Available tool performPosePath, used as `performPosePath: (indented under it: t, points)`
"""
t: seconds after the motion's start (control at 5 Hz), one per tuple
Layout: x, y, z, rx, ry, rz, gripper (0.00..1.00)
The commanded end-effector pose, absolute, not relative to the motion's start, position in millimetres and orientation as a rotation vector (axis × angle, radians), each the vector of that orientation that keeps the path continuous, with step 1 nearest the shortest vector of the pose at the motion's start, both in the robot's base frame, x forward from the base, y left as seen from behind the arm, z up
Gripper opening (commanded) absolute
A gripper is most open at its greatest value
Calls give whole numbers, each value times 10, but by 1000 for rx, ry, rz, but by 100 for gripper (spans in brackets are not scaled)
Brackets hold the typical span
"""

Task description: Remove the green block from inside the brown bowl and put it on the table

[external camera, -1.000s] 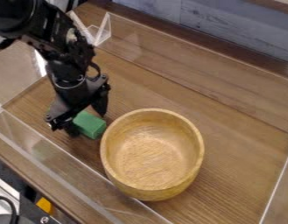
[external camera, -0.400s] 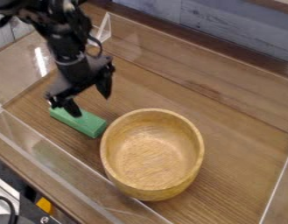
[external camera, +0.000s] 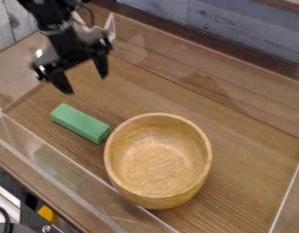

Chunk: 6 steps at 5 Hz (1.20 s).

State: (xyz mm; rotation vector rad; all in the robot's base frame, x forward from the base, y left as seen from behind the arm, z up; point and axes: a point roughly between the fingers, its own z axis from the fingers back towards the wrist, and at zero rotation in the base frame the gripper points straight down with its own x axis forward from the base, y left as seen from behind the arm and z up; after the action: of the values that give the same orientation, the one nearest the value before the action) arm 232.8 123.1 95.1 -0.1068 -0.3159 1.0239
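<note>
Overhead, the black robot claw (external camera: 76,71) hangs with its two fingers spread apart and nothing between them, above the brown wood-grain tabletop (external camera: 200,91). Below and just right of it, the small flat bright-green rectangular block (external camera: 80,123) lies flat on that surface, just beside the outer left wall of the round light-brown wooden bowl (external camera: 159,159), whose inside shows only bare grain. Clear acrylic walls (external camera: 66,177) edge the table, with a grey planked wall (external camera: 243,23) behind.

Black jointed arm (external camera: 57,23) with two black fingers (external camera: 101,62).
</note>
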Motion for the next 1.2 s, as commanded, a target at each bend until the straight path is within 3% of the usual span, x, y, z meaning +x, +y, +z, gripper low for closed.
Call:
performPosePath:
  t: [0.0,0.2,0.8,1.0]
  points:
    - [2371,1410,1140,-92,-381,974,100]
    - [2362,1293,1002,-76,-387,948,0]
    - [2378,1337,515,27,-420,1043,0]
    - [2392,1310,434,38,-428,1003,0]
